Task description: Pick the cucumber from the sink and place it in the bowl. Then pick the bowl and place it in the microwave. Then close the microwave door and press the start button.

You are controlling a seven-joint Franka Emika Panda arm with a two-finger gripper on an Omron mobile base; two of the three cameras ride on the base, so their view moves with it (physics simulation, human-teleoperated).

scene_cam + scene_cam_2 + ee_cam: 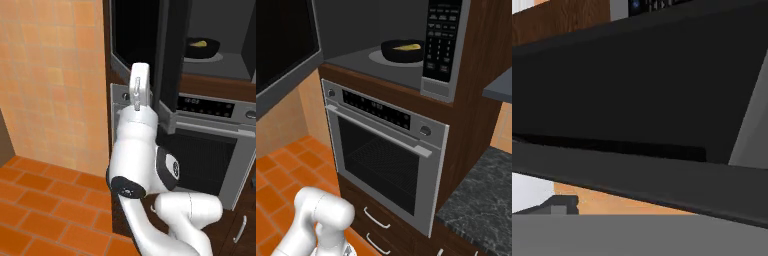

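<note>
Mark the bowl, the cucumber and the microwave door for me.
bowl (401, 52): right base view, front of its black wall.
cucumber (408, 47): right base view, middle of the yellow piece.
microwave door (170, 55): left base view, dark edge of the open panel.

Your left base view looks forward from behind the arm (135, 150), past the open microwave door (167, 65) into the microwave (220, 50). Your right base view faces the same microwave (381, 35) and the oven (386, 150) beneath it from the other side. Your hand view sits very close against the door (637, 90).
</note>
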